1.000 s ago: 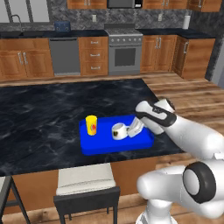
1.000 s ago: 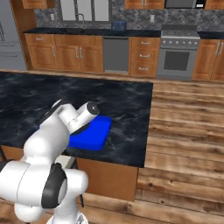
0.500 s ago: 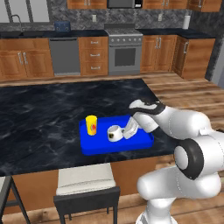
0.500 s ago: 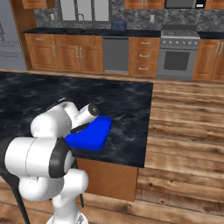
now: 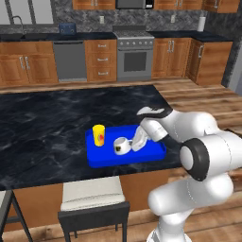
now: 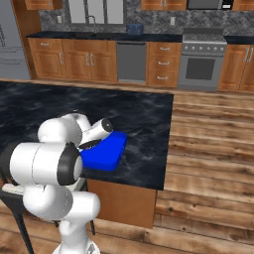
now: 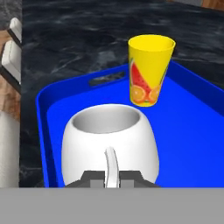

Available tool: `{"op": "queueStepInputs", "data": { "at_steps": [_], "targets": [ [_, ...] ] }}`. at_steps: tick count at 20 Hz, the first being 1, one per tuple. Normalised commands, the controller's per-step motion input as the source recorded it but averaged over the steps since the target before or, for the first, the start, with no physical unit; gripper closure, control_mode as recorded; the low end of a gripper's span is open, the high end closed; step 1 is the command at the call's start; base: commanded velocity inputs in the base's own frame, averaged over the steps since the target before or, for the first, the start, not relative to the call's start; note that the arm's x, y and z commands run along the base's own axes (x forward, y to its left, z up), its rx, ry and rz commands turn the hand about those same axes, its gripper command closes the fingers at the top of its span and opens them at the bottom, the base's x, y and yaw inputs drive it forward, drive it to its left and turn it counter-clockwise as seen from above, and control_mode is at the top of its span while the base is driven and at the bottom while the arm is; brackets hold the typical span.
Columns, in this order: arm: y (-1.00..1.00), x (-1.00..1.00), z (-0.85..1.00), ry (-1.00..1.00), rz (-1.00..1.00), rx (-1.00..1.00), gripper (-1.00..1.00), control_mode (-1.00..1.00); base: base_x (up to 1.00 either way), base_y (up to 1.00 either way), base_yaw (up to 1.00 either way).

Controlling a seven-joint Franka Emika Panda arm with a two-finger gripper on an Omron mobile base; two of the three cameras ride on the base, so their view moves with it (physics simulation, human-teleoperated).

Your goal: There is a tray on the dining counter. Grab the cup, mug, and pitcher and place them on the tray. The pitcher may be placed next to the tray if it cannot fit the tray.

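Note:
A blue tray (image 5: 150, 154) lies on the black marble dining counter (image 5: 47, 123) near its front edge. The yellow cup (image 5: 99, 135) stands upright in the tray's left part, and its fruit print faces the hand camera (image 7: 150, 70). The white mug (image 5: 121, 145) sits low in the tray's middle, tilted in the left base view. My gripper (image 5: 135, 143) is shut on the mug's handle (image 7: 111, 165) from the right, its fingertips (image 7: 90, 179) on either side. I cannot tell if the mug rests on the tray floor (image 7: 192, 131). The pitcher is out of view.
A cushioned stool (image 5: 92, 194) stands under the counter's front edge below the tray. The counter ends just right of the tray (image 6: 106, 151), with wood floor beyond. Kitchen cabinets and a stove (image 5: 134, 56) line the far wall.
The hand has carried the mug a little left and down over the tray, closer to the cup. The arm's elbow has swung forward. The cup and tray have stayed put.

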Motion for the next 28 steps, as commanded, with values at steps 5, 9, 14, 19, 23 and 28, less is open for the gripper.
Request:
{"op": "queueStepInputs", "data": {
  "at_steps": [5, 9, 14, 19, 23, 28],
  "targets": [
    [0.09, 0.09, -0.09, 0.00, 0.05, 0.00, 1.00, -1.00, 0.00, 0.00, 0.00],
    [0.09, 0.11, -0.05, 0.00, 0.05, 0.00, 1.00, -1.00, 0.00, 0.00, 0.00],
    [0.11, 0.13, -0.02, 0.00, 0.04, 0.00, 1.00, -1.00, 0.00, 0.00, 0.00],
    [0.14, 0.11, 0.00, 0.00, 0.03, 0.00, 1.00, -1.00, 0.00, 0.00, 0.00],
    [0.12, 0.09, -0.05, 0.00, 0.03, 0.00, 1.00, -1.00, 0.00, 0.00, 0.00],
    [0.09, 0.08, -0.22, 0.00, 0.02, 0.00, 1.00, -1.00, 0.00, 0.00, 0.00]
  ]
}}
